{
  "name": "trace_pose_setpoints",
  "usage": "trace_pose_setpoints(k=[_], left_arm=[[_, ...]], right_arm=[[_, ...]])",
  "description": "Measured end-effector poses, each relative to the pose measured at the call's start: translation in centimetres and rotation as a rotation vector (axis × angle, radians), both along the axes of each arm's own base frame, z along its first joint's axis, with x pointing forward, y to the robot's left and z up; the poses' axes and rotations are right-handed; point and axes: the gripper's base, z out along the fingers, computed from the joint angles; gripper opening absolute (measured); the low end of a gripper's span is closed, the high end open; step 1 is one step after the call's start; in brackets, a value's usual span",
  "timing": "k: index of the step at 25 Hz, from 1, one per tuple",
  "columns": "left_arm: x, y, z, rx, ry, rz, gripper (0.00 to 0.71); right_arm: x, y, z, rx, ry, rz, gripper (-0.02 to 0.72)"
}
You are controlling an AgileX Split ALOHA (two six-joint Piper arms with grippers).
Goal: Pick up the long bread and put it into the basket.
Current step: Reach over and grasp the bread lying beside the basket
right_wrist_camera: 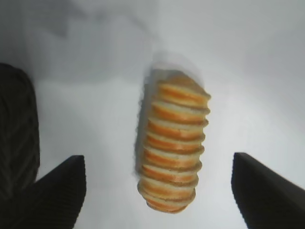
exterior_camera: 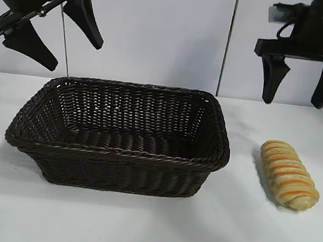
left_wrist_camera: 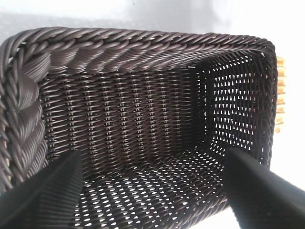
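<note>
The long bread (exterior_camera: 289,174) is a golden-tan ridged loaf lying on the white table, just right of the basket (exterior_camera: 118,151). The basket is dark brown wicker, rectangular, with nothing inside. My right gripper (exterior_camera: 297,102) hangs open high above the bread; in the right wrist view the long bread (right_wrist_camera: 172,143) lies below, between the spread fingers and untouched. My left gripper (exterior_camera: 76,54) is open too, raised over the basket's left end. The left wrist view looks down into the basket (left_wrist_camera: 143,114), and a sliver of the long bread (left_wrist_camera: 280,90) shows past its far wall.
A white table (exterior_camera: 150,229) carries both things, with open surface in front of the basket and around the bread. A pale wall with a vertical seam (exterior_camera: 230,41) stands behind. The basket's edge (right_wrist_camera: 16,133) shows dark in the right wrist view.
</note>
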Motion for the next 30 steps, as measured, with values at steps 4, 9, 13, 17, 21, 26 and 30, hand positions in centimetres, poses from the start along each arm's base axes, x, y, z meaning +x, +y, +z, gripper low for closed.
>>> trace_pose_setpoints(k=[4, 9, 13, 17, 21, 26, 30], left_arm=[[0.0, 0.0, 0.0, 0.000, 0.000, 0.000, 0.585], [0.0, 0.0, 0.0, 0.000, 0.000, 0.000, 0.585], [0.0, 0.0, 0.0, 0.000, -0.001, 0.001, 0.585], [0.0, 0.0, 0.0, 0.000, -0.001, 0.001, 0.585], [0.0, 0.0, 0.0, 0.000, -0.001, 0.001, 0.585], [0.0, 0.0, 0.0, 0.000, -0.001, 0.001, 0.585], [0.0, 0.0, 0.0, 0.000, -0.001, 0.001, 0.585]], right_arm=[[0.1, 0.0, -1.7, -0.009, 0.024, 0.002, 0.601], [0.4, 0.0, -3.5, -0.013, 0.048, 0.003, 0.601], [0.7, 0.0, -4.8, -0.014, 0.062, 0.001, 0.601], [0.8, 0.1, -5.9, -0.017, 0.081, 0.001, 0.601], [0.9, 0.1, -6.9, -0.020, 0.102, 0.001, 0.601], [0.9, 0.1, -8.2, -0.023, 0.127, 0.001, 0.599], [1.0, 0.1, -8.1, -0.024, 0.124, 0.001, 0.440]])
